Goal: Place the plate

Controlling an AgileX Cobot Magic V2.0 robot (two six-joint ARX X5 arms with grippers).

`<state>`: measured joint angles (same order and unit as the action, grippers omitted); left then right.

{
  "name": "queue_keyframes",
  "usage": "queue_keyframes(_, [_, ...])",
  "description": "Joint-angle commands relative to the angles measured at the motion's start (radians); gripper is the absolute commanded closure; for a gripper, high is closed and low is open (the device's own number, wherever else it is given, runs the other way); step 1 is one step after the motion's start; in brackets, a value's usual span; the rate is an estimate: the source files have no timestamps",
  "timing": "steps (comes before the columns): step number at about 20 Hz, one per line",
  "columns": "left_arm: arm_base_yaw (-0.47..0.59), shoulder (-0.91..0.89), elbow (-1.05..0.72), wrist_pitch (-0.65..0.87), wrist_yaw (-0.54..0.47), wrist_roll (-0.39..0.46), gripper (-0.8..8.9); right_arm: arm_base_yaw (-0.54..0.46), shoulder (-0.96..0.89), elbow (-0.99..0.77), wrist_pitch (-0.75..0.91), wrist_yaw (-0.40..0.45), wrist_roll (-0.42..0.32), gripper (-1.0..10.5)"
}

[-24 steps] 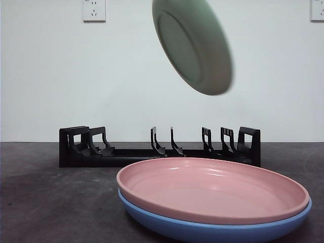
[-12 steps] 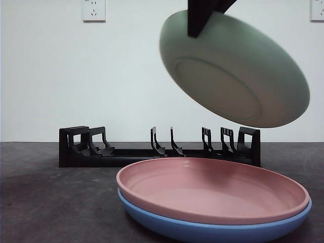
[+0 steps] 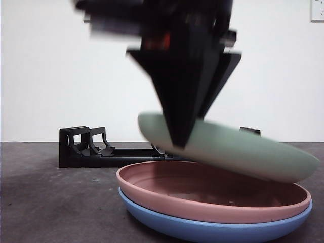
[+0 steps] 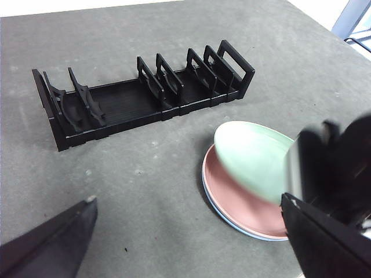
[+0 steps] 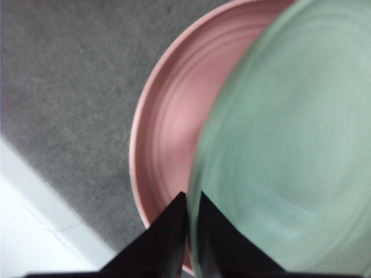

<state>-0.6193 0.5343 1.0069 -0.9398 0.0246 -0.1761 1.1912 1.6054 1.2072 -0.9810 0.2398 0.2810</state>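
Note:
My right gripper (image 3: 178,136) is shut on the rim of a pale green plate (image 3: 238,152) and holds it tilted, just above a pink plate (image 3: 167,190) stacked on a blue plate (image 3: 167,220). In the right wrist view the green plate (image 5: 290,150) covers much of the pink plate (image 5: 168,133), with the gripper (image 5: 191,202) pinching its edge. In the left wrist view the green plate (image 4: 255,156) hangs over the pink plate (image 4: 232,197). My left gripper (image 4: 185,231) is open and empty, high above the table.
A black dish rack (image 3: 83,147) with several upright slots stands behind the plates; it also shows in the left wrist view (image 4: 139,95). The grey table (image 3: 50,202) runs to the left of the stack. A white floor strip (image 5: 40,220) marks the table's edge.
The green plate has come down from high in the air and tipped from steeply tilted to less tilted, now just over the pink plate. The right arm has dropped into the front view.

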Motion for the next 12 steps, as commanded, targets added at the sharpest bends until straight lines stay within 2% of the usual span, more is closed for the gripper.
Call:
queue_keyframes(1, [-0.005,0.001,0.018,0.011,-0.003,0.007,3.14,0.018,0.050,0.009,0.009,0.005,0.029,9.4])
queue_keyframes(4, [-0.005,0.001,0.018,0.011,-0.003,0.007,3.14,0.037,0.066,0.009,0.030,0.004,0.035,9.3])
queue_keyframes(8, [-0.005,0.001,0.018,0.012,-0.003,0.008,3.14,0.047,0.066,0.010,0.031,0.003,0.056,7.3])
queue_keyframes(12, [-0.005,0.001,0.018,0.012,-0.003,0.012,3.14,0.047,0.066,0.027,-0.003,0.005,0.073,6.1])
